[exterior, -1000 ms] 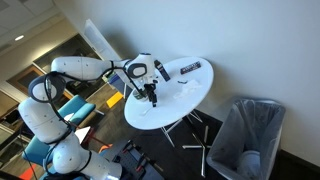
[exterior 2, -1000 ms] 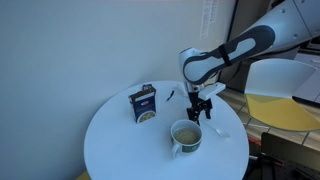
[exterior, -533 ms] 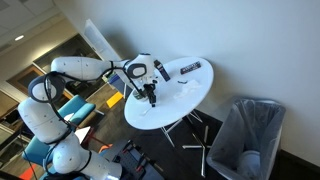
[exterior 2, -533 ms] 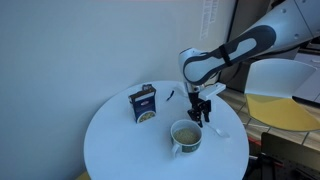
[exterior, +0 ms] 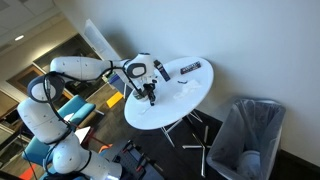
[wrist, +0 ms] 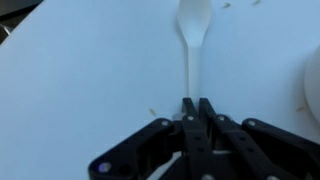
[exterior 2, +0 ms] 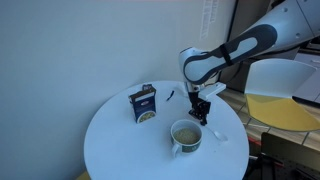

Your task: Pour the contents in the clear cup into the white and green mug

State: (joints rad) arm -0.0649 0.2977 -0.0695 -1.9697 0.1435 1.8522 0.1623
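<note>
The white and green mug (exterior 2: pixel 186 136) stands on the round white table (exterior 2: pixel 120 145); its rim shows at the right edge of the wrist view (wrist: pixel 313 82). No clear cup shows in any view. A white plastic spoon (wrist: pixel 191 30) lies on the table just beside the mug. My gripper (wrist: pixel 196 103) is down at the tabletop with its jaws pressed together on the end of the spoon's handle. In both exterior views the gripper (exterior 2: pixel 200 113) (exterior: pixel 151 98) points down at a slant beside the mug.
A blue box (exterior 2: pixel 144 103) stands on the table behind the mug. A flat dark bar (exterior: pixel 190 68) sits at the table's far side. A grey bin (exterior: pixel 246 135) stands on the floor beside the table.
The jaws have closed from wide open onto the spoon's handle. The arm has hardly moved.
</note>
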